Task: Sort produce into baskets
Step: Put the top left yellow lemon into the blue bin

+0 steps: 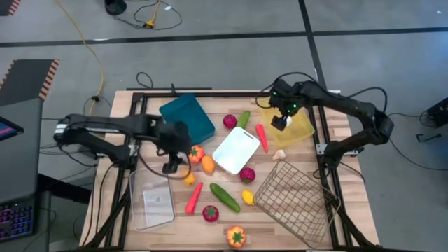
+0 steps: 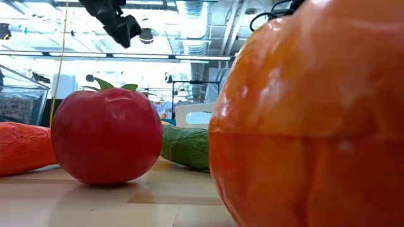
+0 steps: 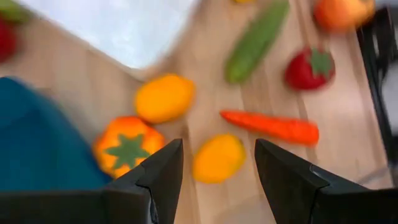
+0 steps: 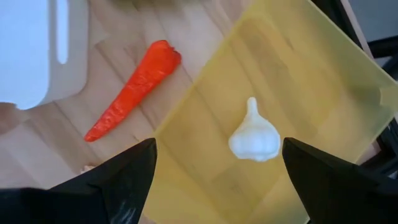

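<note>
My left gripper (image 1: 171,165) hangs open over the table's left middle, high above a yellow citrus (image 3: 217,158) that lies on the wood below the gap between its fingers (image 3: 219,163). An orange pepper (image 3: 127,149), an orange citrus (image 3: 165,98) and a carrot (image 3: 270,126) lie around it. My right gripper (image 1: 281,120) hangs open over the translucent yellow tray (image 4: 311,74) at the far right. A white garlic (image 4: 254,138) lies in that tray, below the gripper (image 4: 217,180).
The teal tray (image 1: 187,117) is at the far left, the white tray (image 1: 236,149) in the middle, the clear bin (image 1: 152,203) near left and the wire basket (image 1: 294,196) near right. A cucumber (image 1: 225,197), a tomato (image 1: 210,212), a pepper (image 1: 236,236) and a second garlic (image 1: 278,155) lie loose.
</note>
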Controlling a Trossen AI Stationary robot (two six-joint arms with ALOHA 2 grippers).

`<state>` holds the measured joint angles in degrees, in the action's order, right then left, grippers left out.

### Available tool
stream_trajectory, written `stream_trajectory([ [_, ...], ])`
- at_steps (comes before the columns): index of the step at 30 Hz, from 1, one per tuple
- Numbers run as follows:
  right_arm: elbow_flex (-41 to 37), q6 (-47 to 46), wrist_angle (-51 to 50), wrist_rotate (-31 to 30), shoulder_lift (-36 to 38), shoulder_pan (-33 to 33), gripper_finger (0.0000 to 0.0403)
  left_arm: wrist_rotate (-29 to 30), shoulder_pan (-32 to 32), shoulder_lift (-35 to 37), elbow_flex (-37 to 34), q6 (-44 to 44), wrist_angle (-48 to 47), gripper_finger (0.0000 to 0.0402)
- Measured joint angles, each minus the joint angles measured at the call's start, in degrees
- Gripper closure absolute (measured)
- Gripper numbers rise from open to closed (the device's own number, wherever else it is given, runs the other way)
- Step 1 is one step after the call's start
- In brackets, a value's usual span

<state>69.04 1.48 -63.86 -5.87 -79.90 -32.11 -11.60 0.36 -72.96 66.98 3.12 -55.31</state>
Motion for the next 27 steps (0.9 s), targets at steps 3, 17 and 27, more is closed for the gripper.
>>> stream_trajectory([
  [3, 0.0, -0.04, 0.0, 0.0, 0.0, 1.42, 0.0029, -0.21, -2.02, -3.95, 0.0, 3.15, -2.22, 0.0215],
  [17, 0.0, -0.07, 0.09, 0.02, 0.0, 4.41, 0.0029, 1.37, -10.26, -18.55, 0.0, 16.08, -5.24, 0.0215],
  [27, 0.0, -0.07, 0.07, 0.02, 0.0, 4.39, 0.0029, 7.35, -11.45, -24.71, 0.02, 15.05, -5.07, 0.0215],
])
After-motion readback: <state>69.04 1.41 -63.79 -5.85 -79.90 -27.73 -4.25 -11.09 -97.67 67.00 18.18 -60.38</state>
